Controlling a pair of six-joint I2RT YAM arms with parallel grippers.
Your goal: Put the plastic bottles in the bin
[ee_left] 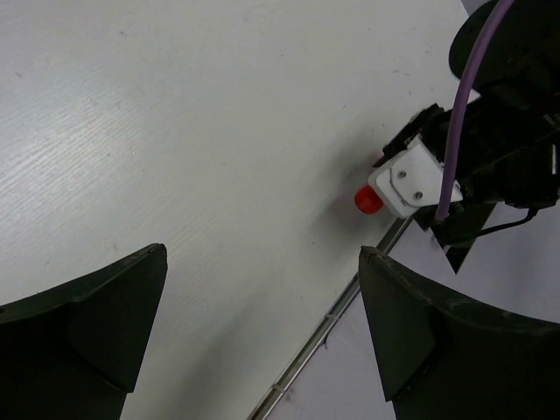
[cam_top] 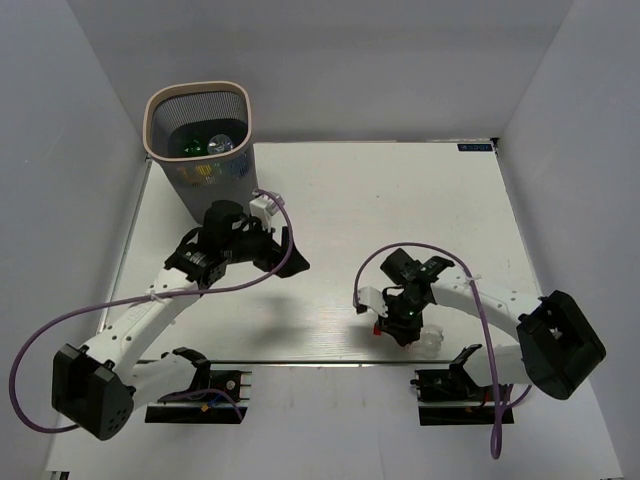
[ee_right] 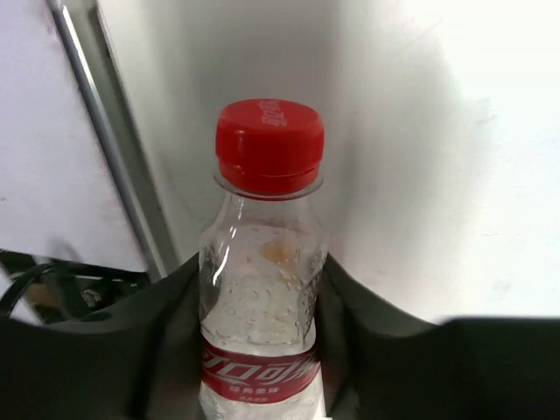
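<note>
A clear plastic bottle with a red cap and a red label lies near the table's front edge, between the fingers of my right gripper. Both fingers press against its sides. From above, the right gripper is low over this bottle. In the left wrist view only the bottle's red cap shows. The bin, dark mesh with a pale rim, stands at the back left with a green bottle and a clear bottle inside. My left gripper hangs open and holds nothing, just in front of the bin.
A metal strip runs along the table's front edge, close in front of the held bottle. White walls close in the table at the back and both sides. Purple cables loop off both arms. The right arm's wrist fills the left wrist view's upper right.
</note>
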